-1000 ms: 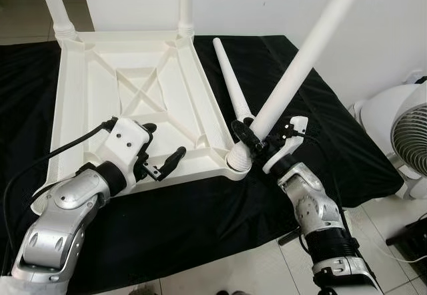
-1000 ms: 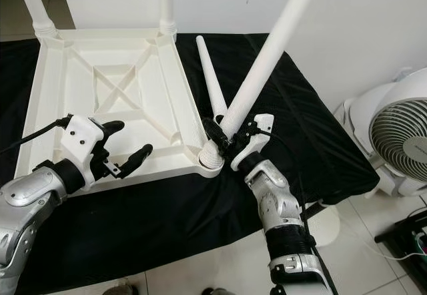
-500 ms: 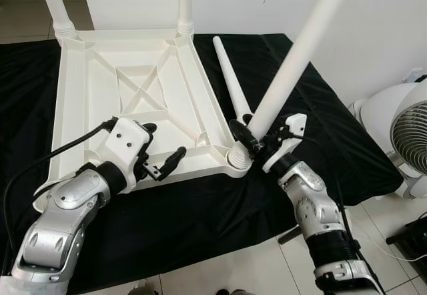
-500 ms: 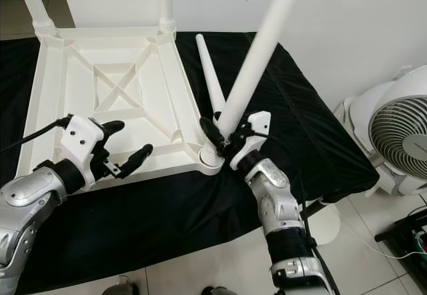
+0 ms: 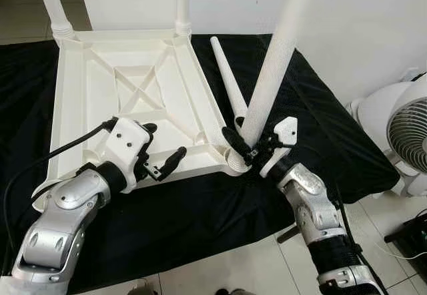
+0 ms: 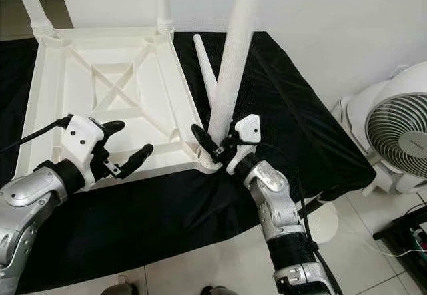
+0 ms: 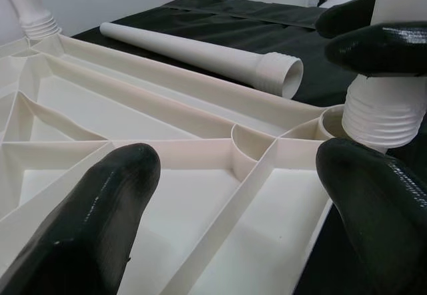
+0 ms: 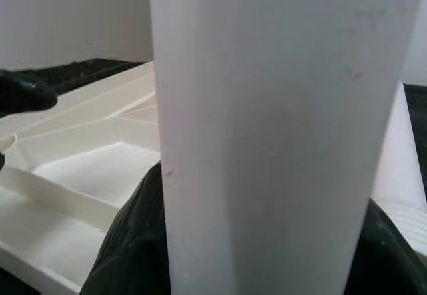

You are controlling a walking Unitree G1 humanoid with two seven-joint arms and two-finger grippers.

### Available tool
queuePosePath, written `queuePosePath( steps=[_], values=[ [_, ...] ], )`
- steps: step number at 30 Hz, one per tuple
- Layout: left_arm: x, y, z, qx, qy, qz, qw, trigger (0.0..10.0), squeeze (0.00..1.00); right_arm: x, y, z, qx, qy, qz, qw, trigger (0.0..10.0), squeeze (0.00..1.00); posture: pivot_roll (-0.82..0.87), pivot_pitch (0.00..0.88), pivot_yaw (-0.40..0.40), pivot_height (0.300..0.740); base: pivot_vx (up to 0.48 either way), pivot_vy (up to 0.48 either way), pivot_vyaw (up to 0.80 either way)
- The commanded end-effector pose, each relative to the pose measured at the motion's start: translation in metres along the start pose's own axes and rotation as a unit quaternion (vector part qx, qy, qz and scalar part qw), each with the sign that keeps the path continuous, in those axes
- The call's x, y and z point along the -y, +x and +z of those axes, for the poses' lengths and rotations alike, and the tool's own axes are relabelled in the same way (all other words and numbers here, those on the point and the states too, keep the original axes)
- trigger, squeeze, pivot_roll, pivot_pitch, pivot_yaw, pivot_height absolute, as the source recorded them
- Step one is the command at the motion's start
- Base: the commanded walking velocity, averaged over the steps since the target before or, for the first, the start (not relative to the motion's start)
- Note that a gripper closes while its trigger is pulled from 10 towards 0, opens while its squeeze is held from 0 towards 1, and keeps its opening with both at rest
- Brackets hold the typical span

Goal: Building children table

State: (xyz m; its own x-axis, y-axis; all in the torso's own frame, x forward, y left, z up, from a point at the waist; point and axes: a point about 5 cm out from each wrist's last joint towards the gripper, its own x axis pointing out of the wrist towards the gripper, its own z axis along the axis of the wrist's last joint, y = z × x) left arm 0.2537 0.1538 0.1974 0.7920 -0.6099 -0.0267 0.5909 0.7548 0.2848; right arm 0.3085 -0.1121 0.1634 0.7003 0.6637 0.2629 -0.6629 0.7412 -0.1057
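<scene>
Since a second ago the leg (image 5: 273, 68) in the right gripper (image 5: 248, 149) has swung from a strong lean toward upright, and its threaded foot now sits at the mouth of the near right corner socket (image 7: 331, 122) of the upturned tabletop (image 5: 87, 91). That gripper is clamped on the leg just above the threads. The left gripper (image 5: 160, 155) hovers over the tabletop's near edge with its fingers spread wide, gripping nothing.

To do this step well, I judge the leg must come fully plumb over the socket before any turning. It leans a little yet, and a tilted start risks cross-threading. The threads should then drop squarely into the ring, with the turn made in short bites, since the wrist cannot spin far. The left gripper would do better pressing down on the rim, so the light tabletop does not twist on the black cloth (image 5: 320, 115) covering the bench.

Two legs, one at the far left (image 5: 52, 1) and one at the far right corner (image 5: 182, 1), already stand upright. A spare leg (image 5: 228, 81) lies on the cloth just beside the socket, its open end near the right gripper, where it could be knocked. A fan (image 5: 410, 131) stands on the floor to the right, well apart.
</scene>
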Motion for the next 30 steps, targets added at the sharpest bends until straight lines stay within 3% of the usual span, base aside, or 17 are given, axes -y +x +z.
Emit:
queuePosePath(
  steps=[1, 8, 30],
  values=[
    [0.004, 0.001, 0.003, 0.008, -0.003, 0.002, 1.0, 10.0, 0.0, 0.004, -0.006, -0.011, -0.022, -0.007, -0.017, 1.0, 10.0, 0.0, 0.14, 0.105, -0.093, 0.74, 0.0, 0.0, 0.0],
    [0.005, 0.004, 0.003, 0.012, -0.005, 0.001, 1.0, 10.0, 0.0, 0.007, -0.005, -0.019, -0.03, -0.014, -0.028, 0.999, 10.0, 0.0, 0.14, 0.098, -0.096, 0.74, 0.0, 0.0, 0.0],
    [0.008, 0.007, 0.003, 0.017, -0.012, 0.002, 1.0, 10.0, 0.0, -0.012, 0.01, -0.032, -0.017, -0.023, -0.023, 0.999, 10.0, 0.0, 0.13, 0.09, -0.095, 0.74, 0.0, 0.0, 0.0]
  ],
)
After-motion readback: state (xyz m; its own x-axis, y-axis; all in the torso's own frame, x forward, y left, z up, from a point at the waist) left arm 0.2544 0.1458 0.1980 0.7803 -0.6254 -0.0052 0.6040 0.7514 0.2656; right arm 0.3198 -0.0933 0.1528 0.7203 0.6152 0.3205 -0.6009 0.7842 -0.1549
